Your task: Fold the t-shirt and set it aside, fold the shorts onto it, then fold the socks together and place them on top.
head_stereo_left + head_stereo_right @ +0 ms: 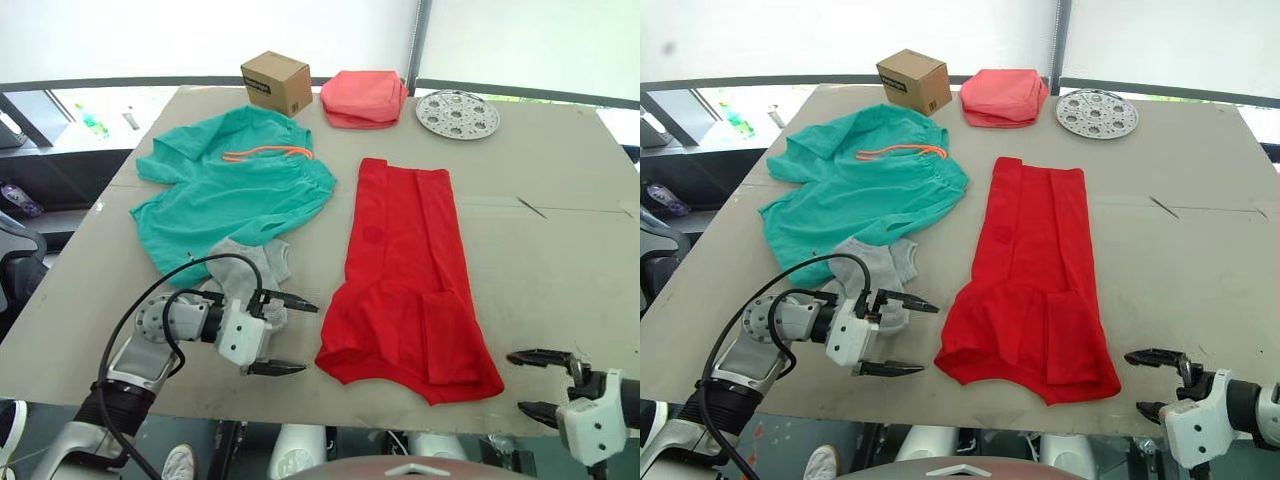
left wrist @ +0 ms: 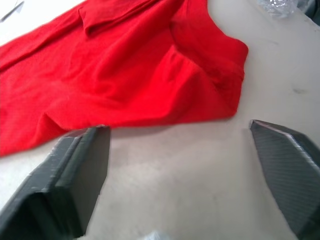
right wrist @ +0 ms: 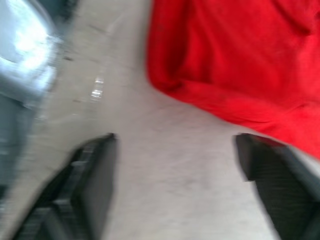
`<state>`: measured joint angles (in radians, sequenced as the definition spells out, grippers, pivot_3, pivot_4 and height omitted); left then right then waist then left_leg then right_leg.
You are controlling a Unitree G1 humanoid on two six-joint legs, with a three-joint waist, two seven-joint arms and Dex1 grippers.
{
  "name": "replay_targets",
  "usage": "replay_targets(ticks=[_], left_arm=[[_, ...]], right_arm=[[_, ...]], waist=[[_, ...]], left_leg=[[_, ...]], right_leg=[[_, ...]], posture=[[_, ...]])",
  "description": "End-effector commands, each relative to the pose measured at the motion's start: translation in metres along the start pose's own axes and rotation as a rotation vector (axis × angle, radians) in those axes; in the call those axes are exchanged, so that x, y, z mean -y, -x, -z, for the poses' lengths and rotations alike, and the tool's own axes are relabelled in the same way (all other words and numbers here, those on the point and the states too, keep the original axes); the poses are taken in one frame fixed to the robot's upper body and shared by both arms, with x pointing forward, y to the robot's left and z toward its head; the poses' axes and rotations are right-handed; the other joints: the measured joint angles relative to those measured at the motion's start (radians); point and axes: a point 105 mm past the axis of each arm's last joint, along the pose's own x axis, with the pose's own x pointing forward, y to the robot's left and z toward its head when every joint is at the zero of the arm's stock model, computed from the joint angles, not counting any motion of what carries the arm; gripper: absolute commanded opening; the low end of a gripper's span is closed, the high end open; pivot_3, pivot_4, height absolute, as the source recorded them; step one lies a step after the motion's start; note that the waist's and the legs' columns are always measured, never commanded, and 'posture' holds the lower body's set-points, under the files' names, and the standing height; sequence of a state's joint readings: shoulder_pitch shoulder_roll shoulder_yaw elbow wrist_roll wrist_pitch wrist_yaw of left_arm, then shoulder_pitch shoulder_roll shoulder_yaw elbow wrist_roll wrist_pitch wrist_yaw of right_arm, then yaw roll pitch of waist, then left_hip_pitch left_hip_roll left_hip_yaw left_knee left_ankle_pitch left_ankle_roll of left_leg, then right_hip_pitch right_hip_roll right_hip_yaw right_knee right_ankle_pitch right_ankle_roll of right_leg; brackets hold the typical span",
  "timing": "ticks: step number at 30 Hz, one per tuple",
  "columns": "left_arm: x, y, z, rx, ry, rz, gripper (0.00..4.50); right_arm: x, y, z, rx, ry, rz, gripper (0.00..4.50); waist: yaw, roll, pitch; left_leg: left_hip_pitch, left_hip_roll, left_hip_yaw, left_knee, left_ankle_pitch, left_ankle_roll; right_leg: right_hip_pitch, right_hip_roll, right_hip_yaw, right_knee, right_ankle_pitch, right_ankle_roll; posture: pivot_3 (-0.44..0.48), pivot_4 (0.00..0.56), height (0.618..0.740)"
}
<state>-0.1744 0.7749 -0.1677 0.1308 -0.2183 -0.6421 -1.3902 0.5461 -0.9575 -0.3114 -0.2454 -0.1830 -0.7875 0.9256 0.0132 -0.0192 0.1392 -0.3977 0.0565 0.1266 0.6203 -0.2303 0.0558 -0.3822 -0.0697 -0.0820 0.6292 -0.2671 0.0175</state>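
Gaping wide, the left gripper (image 1: 285, 335) holds nothing, just left of the t-shirt (image 1: 410, 290). The right gripper (image 1: 535, 382), lower right, is spread apart and empty over the bench (image 1: 560, 240).

The left arm reaches in low from the near left, its wrist roughly level, and the left tool (image 1: 285, 335) points toward the right with both black fingers spread wide apart, holding nothing. The right tool (image 1: 540, 382) sits at the near right edge, pointing left, fingers likewise parted and empty.
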Motion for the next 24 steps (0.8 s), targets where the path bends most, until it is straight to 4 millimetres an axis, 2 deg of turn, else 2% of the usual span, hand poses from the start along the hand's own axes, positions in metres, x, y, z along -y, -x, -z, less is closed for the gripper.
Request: replay_targets(ticks=[1,6,14,19,24], left_arm=[[-0.007,-0.003,-0.006,0.014,-0.087,-0.02,4.5],[-0.011,-0.011,-0.006,0.004,-0.226,-0.03,4.5],[-0.015,-0.007,0.001,-0.043,-0.422,-0.074,4.5],[-0.018,-0.001,0.002,-0.05,-0.452,-0.115,4.5],[-0.021,0.011,-0.001,-0.044,-0.464,-0.163,4.5]], right_arm=[[0.002,-0.006,-0.006,0.023,0.093,0.041,4.47],[0.005,-0.012,-0.012,0.047,0.23,0.06,4.47],[0.02,-0.023,-0.016,0.04,0.379,0.109,4.47],[0.035,-0.023,-0.024,0.05,0.419,0.165,4.47],[0.047,-0.022,-0.026,0.049,0.434,0.207,4.47]], waist=[[-0.002,-0.002,-0.001],[-0.015,-0.007,-0.002],[-0.031,-0.011,-0.001],[-0.035,-0.013,0.0],[-0.02,-0.008,0.002]], left_leg=[[0.0,0.0,0.0,0.0,0.0,0.0],[0.002,0.001,0.0,0.005,0.0,0.0],[0.008,0.005,0.0,0.009,-0.003,-0.005],[0.014,0.007,0.0,0.01,-0.003,-0.005],[0.014,0.006,0.001,0.009,-0.002,-0.004]], right_leg=[[0.0,0.001,0.0,0.0,0.0,0.0],[0.003,0.001,0.0,0.005,0.0,0.0],[0.002,0.0,-0.002,0.012,0.002,-0.007],[0.003,-0.002,-0.003,0.012,0.002,-0.008],[0.0,-0.003,-0.004,0.013,0.004,-0.01]], posture=[[0.0,0.15,0.74],[0.0,0.15,0.74],[0.0,0.15,0.74],[0.0,0.15,0.74],[0.0,0.15,0.74]])
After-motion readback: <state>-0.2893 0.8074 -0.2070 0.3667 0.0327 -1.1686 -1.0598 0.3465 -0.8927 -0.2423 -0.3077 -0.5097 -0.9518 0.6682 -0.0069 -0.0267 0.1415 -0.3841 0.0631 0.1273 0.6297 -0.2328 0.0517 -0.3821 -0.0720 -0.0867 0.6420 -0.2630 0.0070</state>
